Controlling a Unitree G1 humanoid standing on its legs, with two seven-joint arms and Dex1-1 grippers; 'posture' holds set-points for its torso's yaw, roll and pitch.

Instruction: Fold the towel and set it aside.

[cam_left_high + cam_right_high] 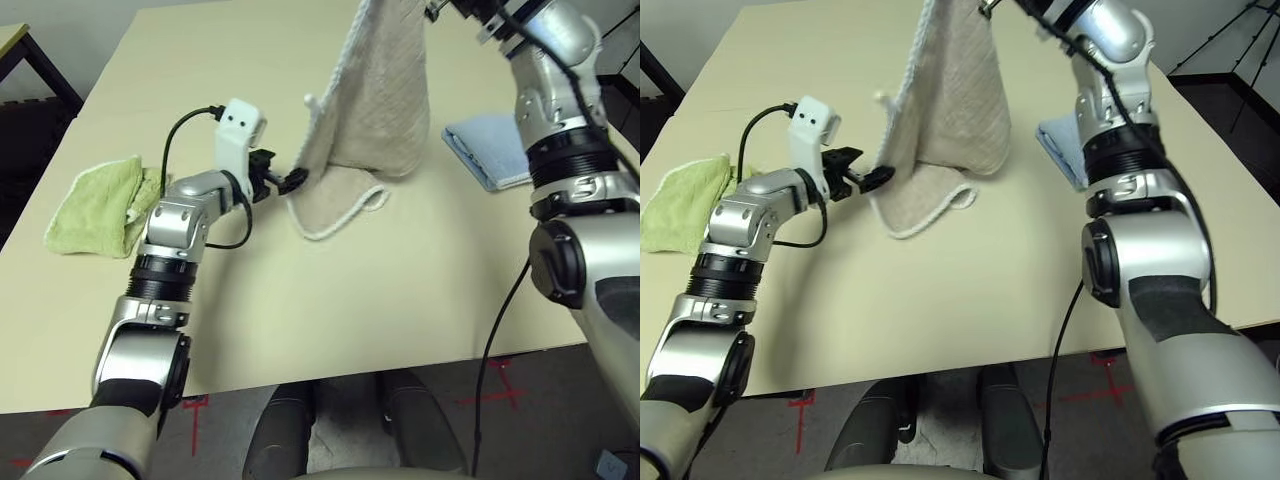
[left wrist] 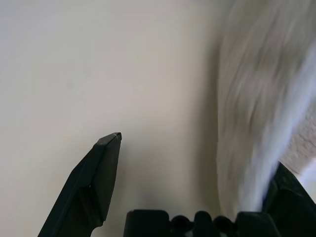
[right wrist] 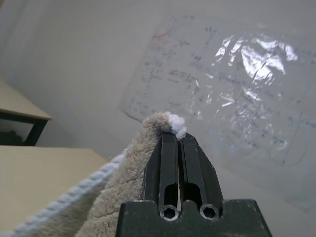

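While towel (image 1: 375,100) hangs, green cloth (image 1: 95,205) left, blue cloth (image 1: 490,148) right

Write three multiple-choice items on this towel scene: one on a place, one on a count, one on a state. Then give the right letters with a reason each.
1. Where does the light blue towel lie on the table?
A. by the right arm
B. by the left arm
C. under the beige towel

2. How many towels are there?
A. two
B. three
C. four

3. How is the beige towel held?
A. flat on the table
B. pinched by the left gripper
C. hanging from the right gripper

Answers:
1 A: it lies beside the right arm; the green towel is on the left.
2 B: beige, green, blue.
3 C: the right gripper is shut on its corner; the left gripper, fingers apart, is at its edge.
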